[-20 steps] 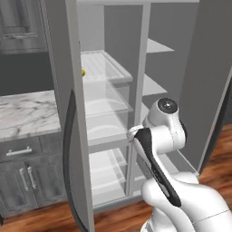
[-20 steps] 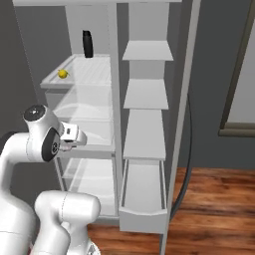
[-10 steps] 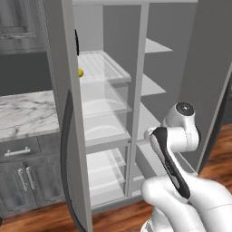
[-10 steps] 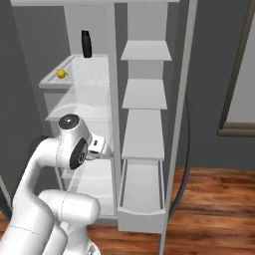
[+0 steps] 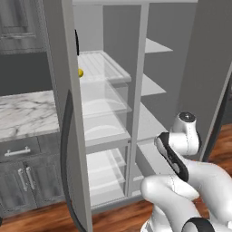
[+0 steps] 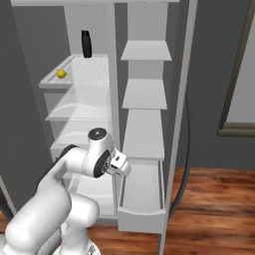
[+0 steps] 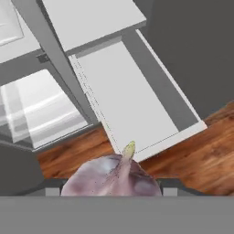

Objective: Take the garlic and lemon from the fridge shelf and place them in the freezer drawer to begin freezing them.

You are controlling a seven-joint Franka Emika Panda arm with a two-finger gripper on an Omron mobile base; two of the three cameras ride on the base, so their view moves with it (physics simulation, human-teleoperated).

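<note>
- Carrying the garlic [image 7: 114,178] in the gripper [image 7: 109,192]; in the hand view the bulb sits right at the bottom between the tips, stem poking up, so I read the jaws as closed part-way around it, holding it
- I have the hand tilted down toward the freezer drawer [image 7: 132,98]; the bulb hangs just short of the pulled-out drawer and must move over it before being released, as I judge it
- Seen from the right base view, the gripper [image 6: 121,165] is just beside the drawer's left wall [image 6: 122,194], a little above it; the drawer's floor looks bare and free to receive
- The lemon [image 6: 61,73] is well above the drawer and to its left, on the ribbed fridge shelf [image 6: 92,79] near that shelf's front left corner; it is not yet moved, so I judge half the job remains
- A dark bottle [image 6: 86,44] stands at the back of that same shelf, apart from the lemon; I think it should not hinder the second pick
- Between the drawer and the shelf side runs the upright divider [image 6: 113,99]; the arm must clear it going back up
- Plain grey shelves [image 6: 146,51] stack directly above the drawer; the lowest overhangs its rear, so I would release toward the drawer's front
</note>
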